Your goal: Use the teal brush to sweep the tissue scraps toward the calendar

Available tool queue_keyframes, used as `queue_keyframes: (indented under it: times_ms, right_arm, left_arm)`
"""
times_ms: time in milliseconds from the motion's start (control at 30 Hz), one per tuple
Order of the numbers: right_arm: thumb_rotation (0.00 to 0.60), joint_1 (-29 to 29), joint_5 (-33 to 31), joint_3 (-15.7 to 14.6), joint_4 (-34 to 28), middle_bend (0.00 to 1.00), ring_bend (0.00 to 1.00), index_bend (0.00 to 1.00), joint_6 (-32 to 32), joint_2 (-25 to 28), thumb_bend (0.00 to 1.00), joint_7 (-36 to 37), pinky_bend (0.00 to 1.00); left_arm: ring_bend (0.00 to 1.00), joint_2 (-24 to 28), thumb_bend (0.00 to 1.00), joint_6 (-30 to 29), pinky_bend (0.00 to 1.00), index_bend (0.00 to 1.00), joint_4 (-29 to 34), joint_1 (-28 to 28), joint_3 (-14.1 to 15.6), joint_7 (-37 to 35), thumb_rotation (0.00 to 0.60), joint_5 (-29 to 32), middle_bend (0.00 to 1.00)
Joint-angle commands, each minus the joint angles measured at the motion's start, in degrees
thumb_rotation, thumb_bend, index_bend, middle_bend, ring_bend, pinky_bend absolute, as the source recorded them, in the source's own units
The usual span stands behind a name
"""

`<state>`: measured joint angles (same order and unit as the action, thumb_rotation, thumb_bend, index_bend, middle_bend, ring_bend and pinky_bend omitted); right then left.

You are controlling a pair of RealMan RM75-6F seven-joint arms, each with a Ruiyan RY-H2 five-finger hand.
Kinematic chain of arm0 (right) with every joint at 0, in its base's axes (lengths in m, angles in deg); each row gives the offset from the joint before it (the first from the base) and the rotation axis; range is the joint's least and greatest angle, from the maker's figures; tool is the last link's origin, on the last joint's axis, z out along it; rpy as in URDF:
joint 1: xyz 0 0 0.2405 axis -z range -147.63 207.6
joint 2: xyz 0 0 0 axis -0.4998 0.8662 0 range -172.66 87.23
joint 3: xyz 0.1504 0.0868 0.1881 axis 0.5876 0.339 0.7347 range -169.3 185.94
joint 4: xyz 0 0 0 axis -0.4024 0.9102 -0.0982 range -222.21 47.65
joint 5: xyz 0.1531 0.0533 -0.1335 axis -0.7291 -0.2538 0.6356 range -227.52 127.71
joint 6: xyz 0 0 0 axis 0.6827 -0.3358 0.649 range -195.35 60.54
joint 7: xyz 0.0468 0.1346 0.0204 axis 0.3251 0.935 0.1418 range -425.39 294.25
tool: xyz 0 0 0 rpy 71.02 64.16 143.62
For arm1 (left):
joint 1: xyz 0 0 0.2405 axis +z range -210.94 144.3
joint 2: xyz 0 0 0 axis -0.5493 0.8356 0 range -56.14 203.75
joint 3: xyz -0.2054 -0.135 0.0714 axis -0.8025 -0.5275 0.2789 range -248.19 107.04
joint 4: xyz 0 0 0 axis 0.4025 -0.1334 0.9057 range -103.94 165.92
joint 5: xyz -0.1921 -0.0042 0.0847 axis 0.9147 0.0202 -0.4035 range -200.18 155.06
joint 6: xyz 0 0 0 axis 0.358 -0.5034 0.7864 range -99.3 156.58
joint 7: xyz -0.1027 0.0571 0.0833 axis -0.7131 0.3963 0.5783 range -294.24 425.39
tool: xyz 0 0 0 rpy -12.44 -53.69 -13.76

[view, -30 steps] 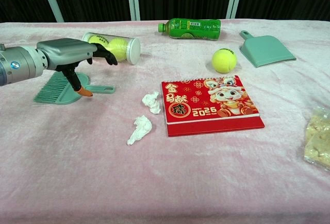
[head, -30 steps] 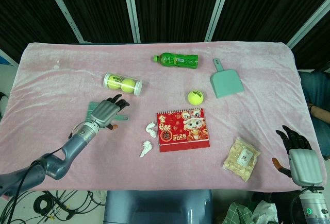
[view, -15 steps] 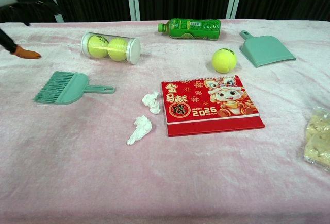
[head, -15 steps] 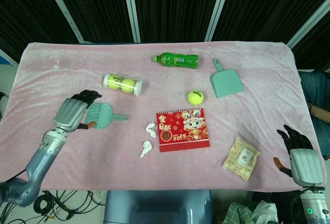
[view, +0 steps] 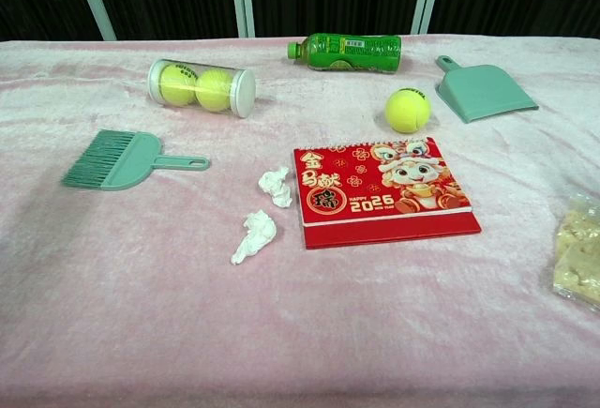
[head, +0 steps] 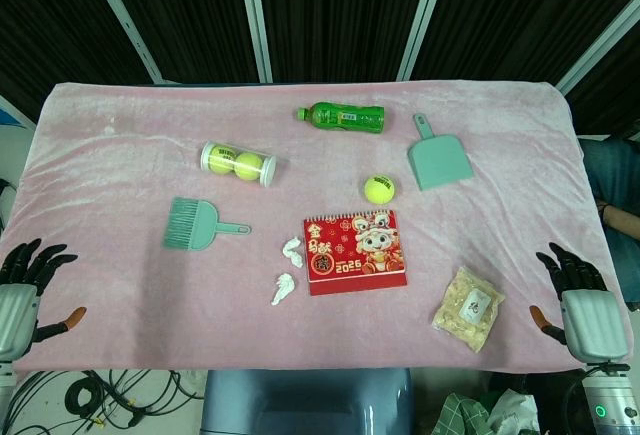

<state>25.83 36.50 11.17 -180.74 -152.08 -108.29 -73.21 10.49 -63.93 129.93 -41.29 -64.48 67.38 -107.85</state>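
Both hands sit at the near corners of the bench, well apart from everything on it, and neither holds anything. The left hand rests at the near left edge with its fingers spread and empty; the right hand waits at the near right edge, fingers likewise apart and bare. Only the head view shows them. The thing nearest the left hand is the small green brush, lying flat up and to the right of that hand, bristles toward the left and its handle pointing right toward the middle, which leaves the handle free for a grasp from above or the side. Two crumpled paper scraps lie further right of the brush, just left of the red calendar; they look like the litter a brush would gather. The matching dustpan lies far up from the right hand, its handle toward the far edge, so it seems meant for that hand. A tube of tennis balls lies on its side beyond the brush, a loose tennis ball just above the calendar, a green bottle on its side further off, and a bag of snacks just left of the right hand.
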Motion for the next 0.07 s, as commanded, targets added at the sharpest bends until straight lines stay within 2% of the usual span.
queue_keyframes:
  times_ms: [33,67]
  right_arm:
    - [0.600,0.0,0.1,0.0,0.0,0.09,0.14,0.19,0.0,0.0,0.17,0.0,0.18]
    - [0.600,0.0,0.2,0.0,0.0,0.09,0.14,0.19,-0.1,0.0,0.17,-0.1,0.18]
  left_arm:
    - [0.00,0.9,0.16,0.6,0.03,0.25,-0.5,0.6,-0.4,-0.6,0.600,0.6,0.15]
    - [0.00,1.1,0.16,1.0,0.03,0.25,-0.4,0.6,-0.7,-1.2,0.600,0.8,0.15]
